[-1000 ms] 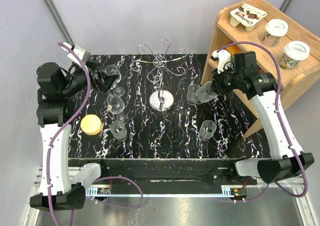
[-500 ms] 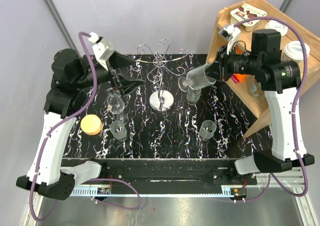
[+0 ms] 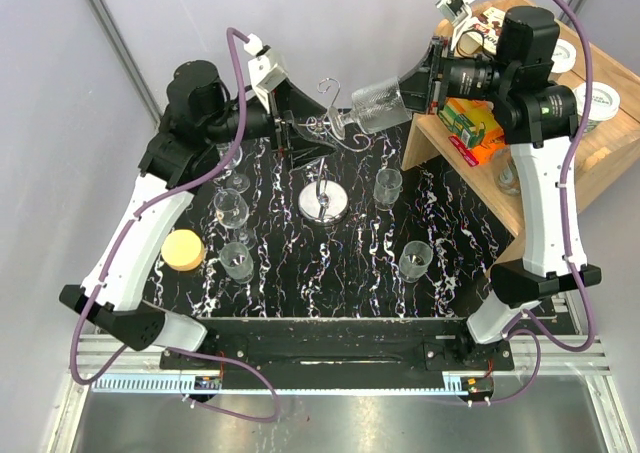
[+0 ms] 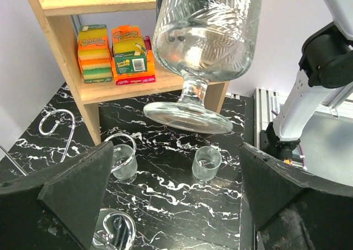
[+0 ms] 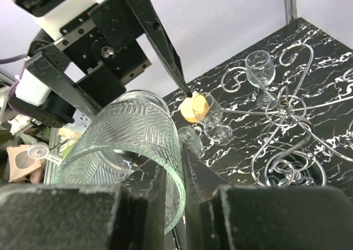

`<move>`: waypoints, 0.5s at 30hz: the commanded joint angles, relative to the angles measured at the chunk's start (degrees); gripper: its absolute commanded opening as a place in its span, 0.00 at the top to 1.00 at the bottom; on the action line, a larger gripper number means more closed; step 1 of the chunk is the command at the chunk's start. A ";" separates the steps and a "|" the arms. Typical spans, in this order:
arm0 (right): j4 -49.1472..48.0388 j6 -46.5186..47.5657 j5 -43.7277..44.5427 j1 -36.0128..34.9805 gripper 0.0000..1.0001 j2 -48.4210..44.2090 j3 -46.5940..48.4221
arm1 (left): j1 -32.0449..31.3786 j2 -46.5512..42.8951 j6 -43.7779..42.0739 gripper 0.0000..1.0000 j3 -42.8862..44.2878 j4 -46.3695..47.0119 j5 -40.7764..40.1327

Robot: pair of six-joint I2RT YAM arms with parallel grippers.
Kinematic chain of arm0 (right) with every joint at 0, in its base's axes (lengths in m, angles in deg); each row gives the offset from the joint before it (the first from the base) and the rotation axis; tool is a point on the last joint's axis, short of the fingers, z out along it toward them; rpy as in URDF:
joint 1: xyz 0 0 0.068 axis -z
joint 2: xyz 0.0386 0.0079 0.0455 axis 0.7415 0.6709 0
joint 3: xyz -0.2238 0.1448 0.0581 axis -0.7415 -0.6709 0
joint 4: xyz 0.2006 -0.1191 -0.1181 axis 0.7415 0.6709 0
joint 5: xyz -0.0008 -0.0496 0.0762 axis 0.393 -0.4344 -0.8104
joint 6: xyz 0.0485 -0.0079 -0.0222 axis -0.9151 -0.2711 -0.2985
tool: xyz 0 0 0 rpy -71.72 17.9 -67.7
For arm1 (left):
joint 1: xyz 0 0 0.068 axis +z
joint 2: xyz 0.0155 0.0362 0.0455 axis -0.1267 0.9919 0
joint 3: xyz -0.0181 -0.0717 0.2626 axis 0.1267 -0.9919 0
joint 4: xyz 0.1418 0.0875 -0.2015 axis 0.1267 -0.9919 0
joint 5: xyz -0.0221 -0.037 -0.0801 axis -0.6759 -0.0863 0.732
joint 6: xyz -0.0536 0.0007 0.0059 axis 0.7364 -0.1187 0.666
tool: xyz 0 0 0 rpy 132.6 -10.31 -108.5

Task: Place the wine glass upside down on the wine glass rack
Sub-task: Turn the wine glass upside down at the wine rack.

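Note:
The wine glass (image 3: 372, 102), ribbed and clear, is held on its side high above the table, foot pointing left at the rack's curled top. My right gripper (image 3: 408, 86) is shut on its rim, one finger inside the bowl (image 5: 124, 145) and one outside. The wine glass rack (image 3: 323, 204) stands mid-table on its mirror disc, with its scrolling arms (image 5: 287, 123) below the glass. My left gripper (image 3: 318, 135) hangs open by the rack top. In the left wrist view the glass foot (image 4: 187, 116) sits just above and between its empty fingers (image 4: 77, 186).
Small clear glasses stand around the rack (image 3: 388, 185) (image 3: 416, 260) (image 3: 237, 260) (image 3: 230, 209). A yellow disc (image 3: 183, 249) lies at the left. A wooden shelf (image 3: 530, 163) at the right holds sponge packs (image 3: 470, 125) and yogurt cups (image 3: 598, 101).
The right arm lifted the wine glass up and leftward, over the rack's top. The left arm rose and swung right, bringing its open gripper beside the rack's arms.

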 commanded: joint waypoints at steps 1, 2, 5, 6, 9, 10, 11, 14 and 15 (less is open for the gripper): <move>-10.16 -5.81 -3.94 -0.41 1.00 -1.84 -1.02 | -0.27 1.44 2.46 0.01 3.70 5.30 3.22; -10.60 -6.25 -4.29 -0.41 1.00 -1.66 -1.37 | -0.36 1.88 3.07 0.01 3.96 5.92 3.40; -11.83 -6.69 -4.64 -0.59 1.00 -1.75 -3.04 | -0.44 3.02 3.95 0.01 4.93 6.36 4.45; -12.44 -6.78 -4.64 -0.59 1.00 -1.92 -3.83 | -0.53 3.20 4.13 0.01 5.28 6.36 4.71; -15.25 -8.44 -5.26 -0.50 1.00 -2.45 -6.21 | -0.62 3.64 5.53 0.01 5.55 7.50 5.68; -16.22 -8.88 -5.34 -0.50 1.00 -2.71 -6.99 | -0.71 3.73 6.15 0.01 5.72 7.85 5.94; -17.19 -9.24 -5.52 -0.41 1.00 -2.89 -7.61 | -0.71 3.90 6.85 0.01 5.55 8.64 5.77; -20.35 -11.52 -6.05 -0.59 1.00 -3.50 -10.07 | -0.71 4.61 8.26 0.05 5.55 9.70 5.95; -21.49 -12.22 -6.22 -0.41 1.00 -3.68 -10.77 | -0.80 4.96 8.44 0.07 5.46 9.79 5.95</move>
